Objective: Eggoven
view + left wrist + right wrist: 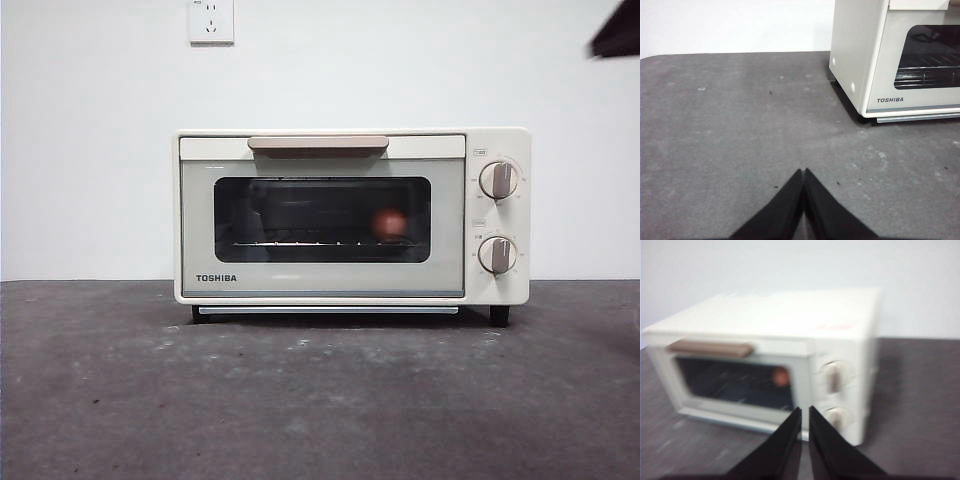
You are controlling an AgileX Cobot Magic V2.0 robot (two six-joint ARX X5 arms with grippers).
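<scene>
Resting on the rack inside the closed oven [350, 215], the egg [390, 223] shows through the glass; my left gripper [803, 172] and right gripper [805, 411] are both closed, holding nothing

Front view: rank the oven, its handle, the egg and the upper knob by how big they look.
1. Oven, by far the largest.
2. Handle, a long thin bar.
3. Egg, seen behind the shut glass door, and the upper knob: they look about alike, so I won't rank them.
</scene>
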